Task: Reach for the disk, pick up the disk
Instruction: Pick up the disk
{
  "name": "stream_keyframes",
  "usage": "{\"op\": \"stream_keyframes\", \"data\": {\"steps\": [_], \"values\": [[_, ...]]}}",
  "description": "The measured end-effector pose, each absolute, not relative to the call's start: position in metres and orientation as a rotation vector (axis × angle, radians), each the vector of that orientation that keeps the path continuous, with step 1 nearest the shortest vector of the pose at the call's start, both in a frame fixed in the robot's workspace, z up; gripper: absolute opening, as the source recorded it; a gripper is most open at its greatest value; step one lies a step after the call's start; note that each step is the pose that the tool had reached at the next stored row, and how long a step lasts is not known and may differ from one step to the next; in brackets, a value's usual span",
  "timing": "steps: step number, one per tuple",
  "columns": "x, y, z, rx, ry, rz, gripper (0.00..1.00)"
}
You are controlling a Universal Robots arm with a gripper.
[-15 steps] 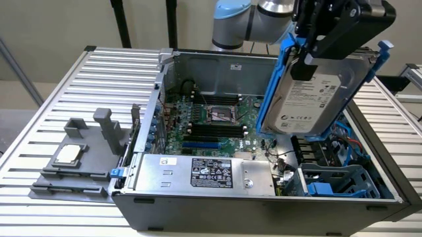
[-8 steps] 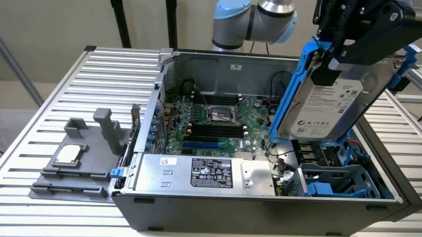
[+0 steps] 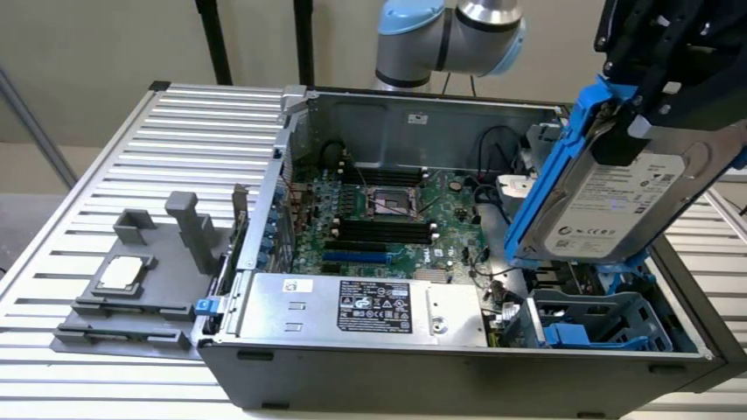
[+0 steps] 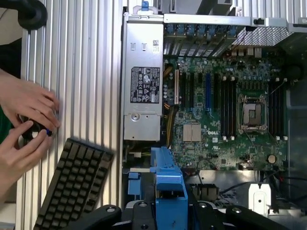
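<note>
seen from the exterior view: an open computer case [image 3: 467, 367] lying on a ribbed metal table [image 3: 187, 131], motherboard [image 3: 386, 219] exposed inside, a silver power supply box with a black label [image 3: 362, 306] along the near edge. raised above the case on the exterior view's right, the disk [image 3: 613, 206], silver-grey with a white printed label, framed by a blue plastic carrier [image 3: 548, 184], tilted steeply and clear of the blue drive bays [image 3: 601, 319] below it. black gripper [image 3: 659, 61] clamped over the disk's upper end, fingers closed against it, lifting it off everything else. on the exterior view's left, a grey fixture [image 3: 140, 280] on the table, carrying a small square silver chip [image 3: 122, 273].

seen from the wrist view, and hidden from the other camera: a person's hands [image 4: 24, 124] at the table edge, holding a small dark object (too blurred to name, possibly a round part), and a dark keyboard [image 4: 72, 184] lying just beside the case. also from this view, the blue carrier edge [image 4: 168, 187] running between the black gripper fingers [image 4: 139, 215], pinched close on both sides, with the motherboard and the power supply box spread out well beyond it. disk label itself not visible here.
</note>
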State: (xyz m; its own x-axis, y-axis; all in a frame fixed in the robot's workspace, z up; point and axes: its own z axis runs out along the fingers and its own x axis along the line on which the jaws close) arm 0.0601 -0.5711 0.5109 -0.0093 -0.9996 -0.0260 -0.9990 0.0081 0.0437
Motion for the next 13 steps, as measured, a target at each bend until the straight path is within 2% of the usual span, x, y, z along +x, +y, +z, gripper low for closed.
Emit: {"op": "stream_keyframes", "data": {"steps": [13], "values": [[0.098, -0.583, 0.514, 2.199, -2.216, -0.088, 0.33]]}}
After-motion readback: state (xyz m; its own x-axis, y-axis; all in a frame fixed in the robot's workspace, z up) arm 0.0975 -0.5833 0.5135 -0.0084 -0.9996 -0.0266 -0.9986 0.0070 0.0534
